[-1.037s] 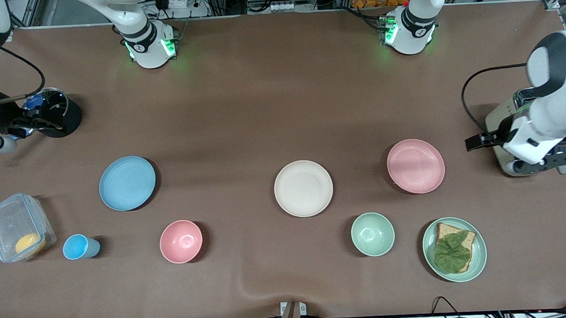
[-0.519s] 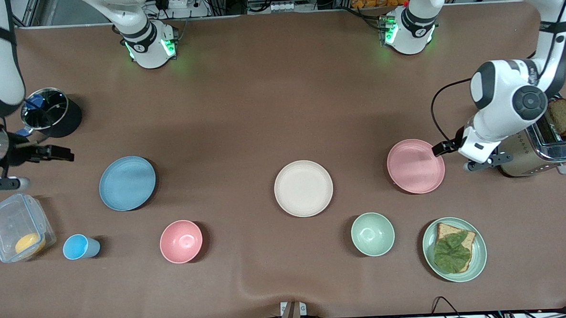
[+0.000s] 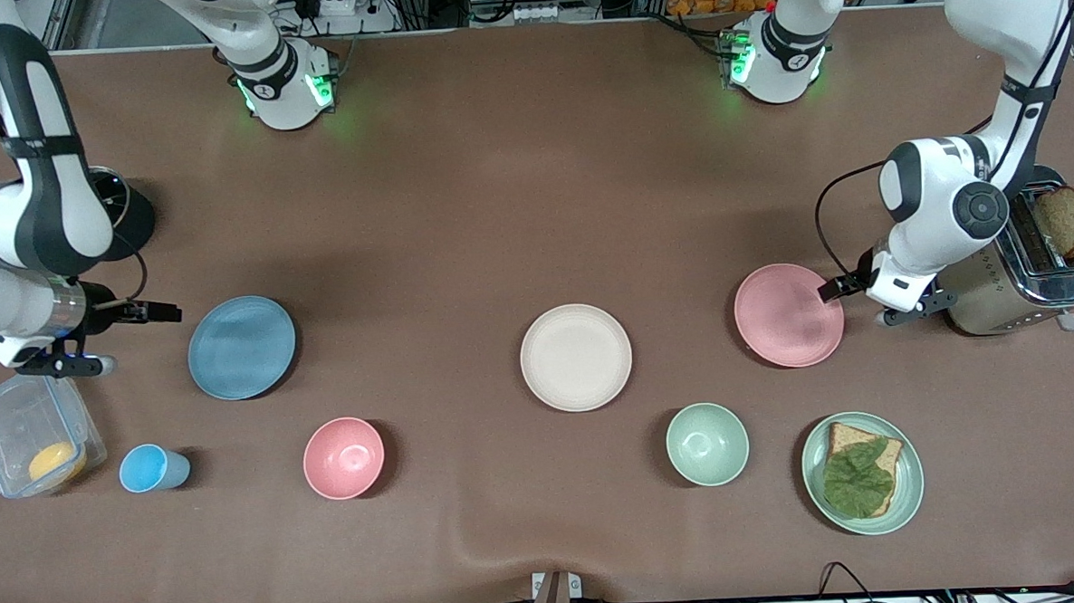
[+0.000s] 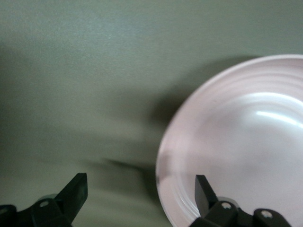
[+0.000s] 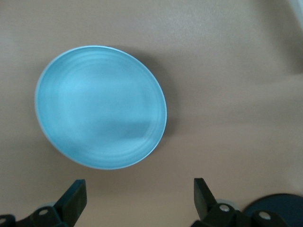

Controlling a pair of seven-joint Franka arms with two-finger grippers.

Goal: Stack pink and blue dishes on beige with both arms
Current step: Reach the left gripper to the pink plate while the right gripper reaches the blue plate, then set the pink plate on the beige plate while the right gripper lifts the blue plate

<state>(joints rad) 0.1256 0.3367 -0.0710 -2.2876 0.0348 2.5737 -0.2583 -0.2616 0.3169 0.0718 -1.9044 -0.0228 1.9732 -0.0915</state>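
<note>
The beige plate lies mid-table. The blue plate lies toward the right arm's end and the pink plate toward the left arm's end. My right gripper hangs open and empty over the bare table beside the blue plate, just off the rim. My left gripper hangs open and empty at the pink plate's toaster-side edge. One of its fingers is over the rim and the other is over the table.
Nearer the front camera stand a pink bowl, a blue cup, a clear box, a green bowl and a green plate with bread and a leaf. A toaster stands by the left arm, a black pot by the right.
Both arms have swung in from the table's ends. The right gripper has come up beside the blue plate and the left gripper to the pink plate's edge. No plate has moved.
</note>
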